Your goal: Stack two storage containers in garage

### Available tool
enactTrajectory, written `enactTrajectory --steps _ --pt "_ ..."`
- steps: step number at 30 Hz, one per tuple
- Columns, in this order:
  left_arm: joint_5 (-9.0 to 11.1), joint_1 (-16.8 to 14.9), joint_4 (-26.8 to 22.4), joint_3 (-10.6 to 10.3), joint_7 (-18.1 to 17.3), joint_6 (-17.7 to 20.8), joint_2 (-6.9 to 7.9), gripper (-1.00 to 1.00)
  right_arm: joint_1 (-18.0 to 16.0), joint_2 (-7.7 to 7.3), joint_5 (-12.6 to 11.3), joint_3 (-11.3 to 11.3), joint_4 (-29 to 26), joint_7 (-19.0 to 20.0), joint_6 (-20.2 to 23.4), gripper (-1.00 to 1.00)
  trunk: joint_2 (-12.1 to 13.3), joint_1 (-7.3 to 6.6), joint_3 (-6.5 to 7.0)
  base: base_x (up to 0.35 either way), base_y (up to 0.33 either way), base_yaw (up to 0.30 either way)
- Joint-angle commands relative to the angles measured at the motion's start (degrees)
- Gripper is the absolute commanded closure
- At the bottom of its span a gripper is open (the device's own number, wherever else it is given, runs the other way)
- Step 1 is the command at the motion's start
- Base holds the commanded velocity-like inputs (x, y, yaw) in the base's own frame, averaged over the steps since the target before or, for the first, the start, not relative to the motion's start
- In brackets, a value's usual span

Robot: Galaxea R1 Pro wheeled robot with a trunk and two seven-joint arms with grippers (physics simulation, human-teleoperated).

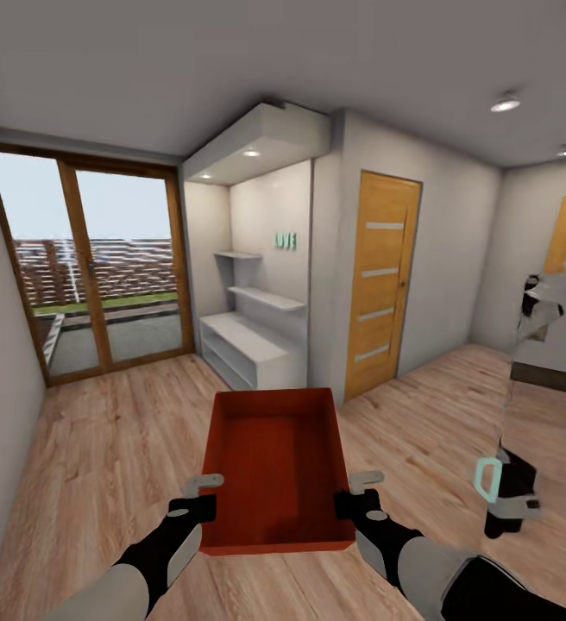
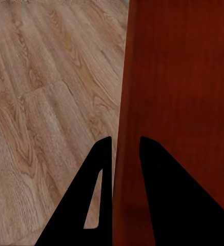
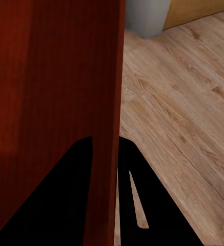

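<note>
We carry one storage container (image 1: 274, 470), an orange-red open bin, held out in front of us above the wood-plank floor (image 1: 102, 448), its long axis pointing away and its open top facing up. It appears empty inside.

The left tool (image 1: 204, 498) is pinching the container's left wall near the corner closest to us; in the left wrist view that tool (image 2: 126, 154) has one finger on each side of the thin wall (image 2: 122, 102), one inside the bin and one outside. The right tool (image 1: 352, 492) does the same on the right wall, and the right wrist view shows that tool (image 3: 105, 148) straddling the wall edge (image 3: 117, 77) likewise. We judge this two-sided grip is chosen because the walls are thin and plain, with no handle; clamping opposite sides keeps the bin level and stops it swinging as the base rolls.

Around us is the living room: a wood-framed glass door (image 1: 102, 259) on the left, white built-in shelves (image 1: 253, 336) straight ahead, and an orange interior door (image 1: 382, 280) beside them. No concrete garage floor is in sight, so we judge the carry is under way and the placing not yet begun. The second container is not something we can place from here.
</note>
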Motion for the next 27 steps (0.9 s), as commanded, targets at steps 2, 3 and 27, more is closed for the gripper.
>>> enactTrajectory --steps 2,3,27 --pt "0.4 -0.1 -0.3 1.4 2.8 -1.4 0.04 1.00 0.0 0.05 0.1 -1.8 0.1 2.8 -0.1 1.00 0.0 0.05 -0.02 0.321 0.000 0.000" --pt "0.4 -0.1 -0.3 1.4 2.8 -1.4 0.03 1.00 0.0 0.05 0.1 -1.8 0.1 2.8 -0.1 1.00 0.0 0.05 -0.02 0.321 0.000 0.000" --pt "0.4 -0.1 -0.2 1.4 2.8 -1.4 0.08 1.00 0.0 0.09 0.1 -1.8 0.1 2.8 -0.1 1.00 0.0 0.05 -0.02 0.321 0.000 -0.002"
